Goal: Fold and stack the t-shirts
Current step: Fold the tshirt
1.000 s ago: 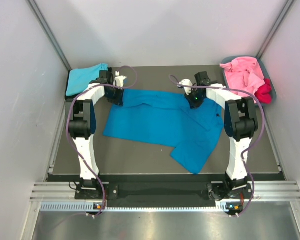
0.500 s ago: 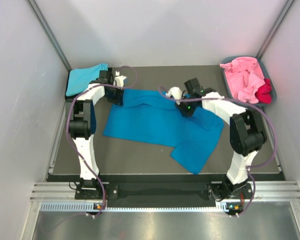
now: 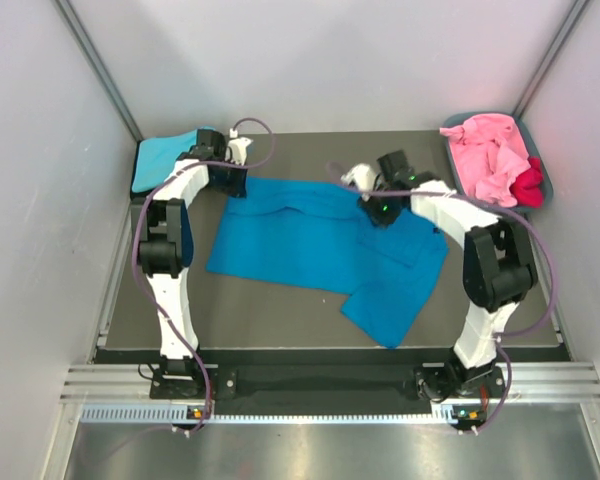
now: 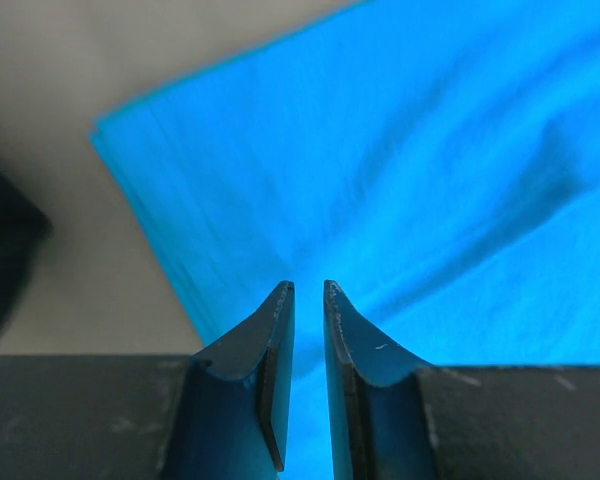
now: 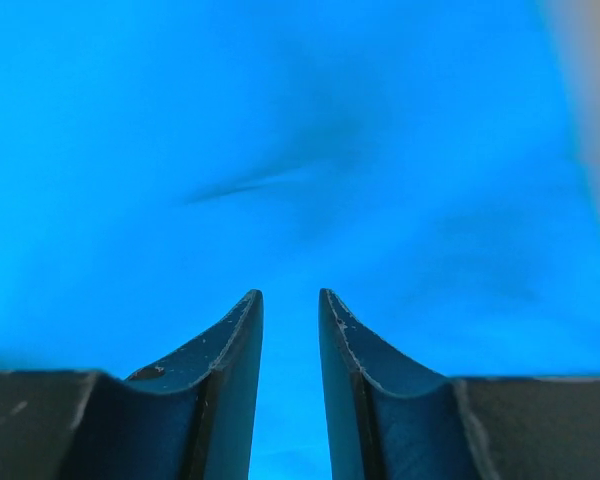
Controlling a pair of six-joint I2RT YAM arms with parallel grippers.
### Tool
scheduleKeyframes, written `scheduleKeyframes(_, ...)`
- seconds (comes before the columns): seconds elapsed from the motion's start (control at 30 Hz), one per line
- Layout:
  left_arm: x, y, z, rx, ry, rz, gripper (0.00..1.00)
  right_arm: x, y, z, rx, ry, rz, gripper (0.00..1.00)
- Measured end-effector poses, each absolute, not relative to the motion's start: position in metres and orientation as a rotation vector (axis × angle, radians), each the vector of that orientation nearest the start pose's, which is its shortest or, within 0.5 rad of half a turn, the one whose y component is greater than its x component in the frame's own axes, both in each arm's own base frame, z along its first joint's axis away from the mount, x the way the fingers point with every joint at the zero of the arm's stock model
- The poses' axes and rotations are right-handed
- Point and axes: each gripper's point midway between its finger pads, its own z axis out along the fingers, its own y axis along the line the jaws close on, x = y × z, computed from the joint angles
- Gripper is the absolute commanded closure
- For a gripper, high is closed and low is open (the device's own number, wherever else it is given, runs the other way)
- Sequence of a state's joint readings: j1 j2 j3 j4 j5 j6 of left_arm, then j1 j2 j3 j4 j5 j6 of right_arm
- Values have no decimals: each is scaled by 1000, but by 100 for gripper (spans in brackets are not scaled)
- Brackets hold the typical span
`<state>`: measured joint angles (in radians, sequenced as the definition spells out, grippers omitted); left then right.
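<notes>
A bright blue t-shirt (image 3: pixel 310 240) lies spread across the middle of the dark table, one sleeve reaching toward the front right. My left gripper (image 3: pixel 232 183) hovers over its back left corner; in the left wrist view the left gripper (image 4: pixel 308 287) has its jaws a narrow gap apart, with flat blue cloth (image 4: pixel 400 160) beyond and nothing pinched. My right gripper (image 3: pixel 377 210) is over the shirt's back right part, and the right gripper (image 5: pixel 290 293) stands open above blue cloth (image 5: pixel 280 150). A turquoise t-shirt (image 3: pixel 165 155) lies folded at the back left. Pink t-shirts (image 3: pixel 485 150) and a crimson one (image 3: pixel 528 187) fill the tub.
The grey-blue oval tub (image 3: pixel 539 160) sits at the back right corner. White walls close in the table on three sides. Bare dark table (image 3: pixel 270 310) shows in front of the shirt, between the arm bases.
My right gripper rose a little over the shirt's back right part and opened partway. My left wrist shifted slightly toward the back.
</notes>
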<state>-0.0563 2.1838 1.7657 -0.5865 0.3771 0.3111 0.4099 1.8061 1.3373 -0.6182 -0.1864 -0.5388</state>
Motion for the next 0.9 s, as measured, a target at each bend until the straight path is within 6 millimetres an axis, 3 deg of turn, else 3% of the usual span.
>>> scheduleKeyframes(0.13,529,-83,71,592,2404,-370,75,446,131,97,-1041,2296,81,70)
scheduleKeyframes(0.3,550,-80,67,580,2398,-340,73,483,88,93,-913,2314,-43,70)
scheduleKeyframes(0.4,553,-77,54,557,2426,-324,72,488,72,81,-883,2345,-89,70)
scheduleKeyframes(0.53,550,-72,37,538,2475,-299,70,494,50,66,-838,2387,-177,62)
scheduleKeyframes(0.73,550,-72,35,526,2488,-263,61,503,-6,65,-696,2427,-308,59)
scheduleKeyframes(0.9,550,-73,34,531,2494,-224,61,508,-31,64,-636,2438,-354,58)
